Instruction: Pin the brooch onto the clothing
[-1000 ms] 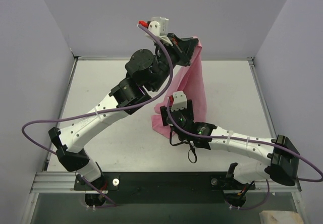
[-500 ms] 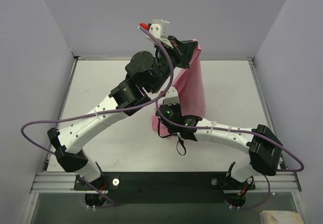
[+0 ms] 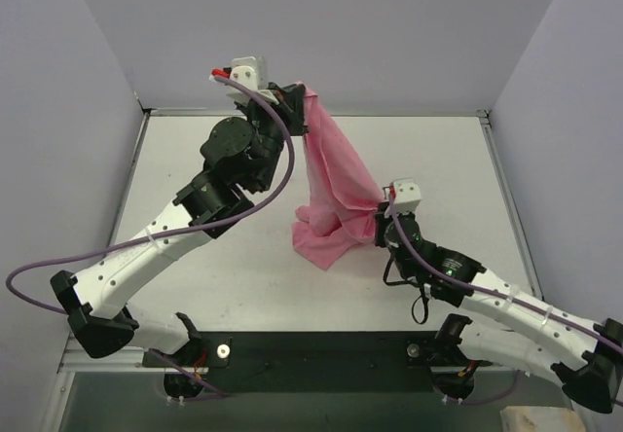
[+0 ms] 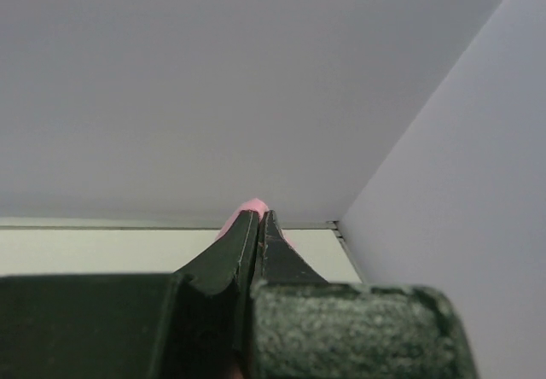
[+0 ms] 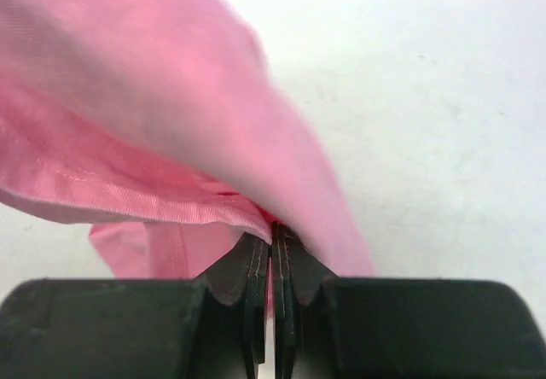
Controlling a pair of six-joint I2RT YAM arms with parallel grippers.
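Observation:
The clothing (image 3: 336, 184), a pink T-shirt, hangs in a draped fold from high at the back down to the table (image 3: 214, 237), its lower part bunched there. My left gripper (image 3: 300, 101) is raised near the back wall and shut on the shirt's top edge; pink cloth (image 4: 252, 206) peeks past its tips (image 4: 258, 217). My right gripper (image 3: 380, 213) is low on the shirt's right side, shut on a hemmed edge (image 5: 171, 208), with fabric between its fingers (image 5: 275, 236). The brooch is out of view.
White walls enclose the table on three sides, with a metal rail (image 3: 409, 113) along the back edge. A black bar (image 3: 321, 349) with both arm bases runs along the near edge. Purple cable (image 3: 58, 257) loops off the left arm.
The right gripper closed on the shirt's side and pulled right. The left gripper carried the top edge leftward, so the cloth now stretches between the two.

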